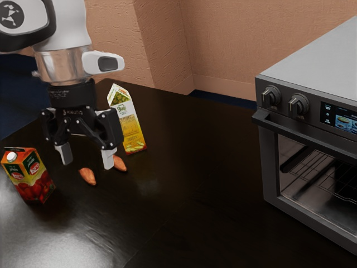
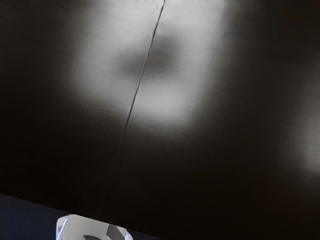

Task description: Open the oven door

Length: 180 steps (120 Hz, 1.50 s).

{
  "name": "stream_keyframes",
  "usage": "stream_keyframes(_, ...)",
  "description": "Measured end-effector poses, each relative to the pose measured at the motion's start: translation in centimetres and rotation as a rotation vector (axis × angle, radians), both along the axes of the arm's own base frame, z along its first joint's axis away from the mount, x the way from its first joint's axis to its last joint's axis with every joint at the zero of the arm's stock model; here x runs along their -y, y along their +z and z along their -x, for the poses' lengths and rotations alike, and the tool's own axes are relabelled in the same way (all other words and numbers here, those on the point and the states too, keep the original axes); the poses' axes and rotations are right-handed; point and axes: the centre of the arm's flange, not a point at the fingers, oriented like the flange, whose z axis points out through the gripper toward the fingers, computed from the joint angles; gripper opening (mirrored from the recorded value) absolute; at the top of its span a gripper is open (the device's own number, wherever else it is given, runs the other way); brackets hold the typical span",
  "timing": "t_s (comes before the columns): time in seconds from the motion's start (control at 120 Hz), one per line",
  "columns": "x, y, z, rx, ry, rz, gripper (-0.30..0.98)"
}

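In the exterior view my gripper (image 1: 87, 157) is over the table at the left, pointing down, its two fingers apart with nothing between them. The dark grey oven (image 1: 269, 162) stands at the exterior view's right, well away from the gripper. Its door (image 1: 271, 178) is shut, with a dark bar handle (image 1: 312, 135) along the top edge and a wire rack visible through the glass.
A red juice carton (image 1: 32, 181) stands left of the gripper and a yellow carton (image 1: 129, 125) behind it. Two orange-brown pieces (image 1: 88, 176) lie near the fingers. The dark table (image 2: 200, 165) has a thin seam; the white robot base (image 2: 90, 227) is beyond its edge.
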Motion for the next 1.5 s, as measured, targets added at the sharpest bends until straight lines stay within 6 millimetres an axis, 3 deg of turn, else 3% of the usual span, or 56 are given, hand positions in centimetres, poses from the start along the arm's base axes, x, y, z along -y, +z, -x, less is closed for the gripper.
stream_keyframes(0.233, -0.5, 1.5, -1.8, 0.164, 0.176, 0.009, 0.69)
stream_keyframes(0.317, -1.3, 2.7, -1.2, 0.212, 0.236, 0.01, 0.69)
stream_keyframes(0.417, 0.9, 2.3, 7.8, 0.35, 0.214, 0.036, 0.69)
stream_keyframes(0.483, 0.1, 1.8, 9.6, 0.425, 0.207, 0.105, 0.69)
stream_keyframes(0.608, -1.2, 1.4, 7.9, 0.486, 0.256, 0.173, 0.69)
stream_keyframes(0.658, -0.9, 1.1, 6.9, 0.486, 0.289, 0.212, 0.68)
stream_keyframes(0.808, 6.9, -1.8, 2.8, 0.509, 0.364, 0.305, 0.69)
stream_keyframes(1.083, 15.0, -2.8, -0.8, 0.574, 0.628, 0.436, 0.69)
stream_keyframes(1.5, 16.2, -2.2, -1.9, 0.529, 0.93, 0.54, 0.68)
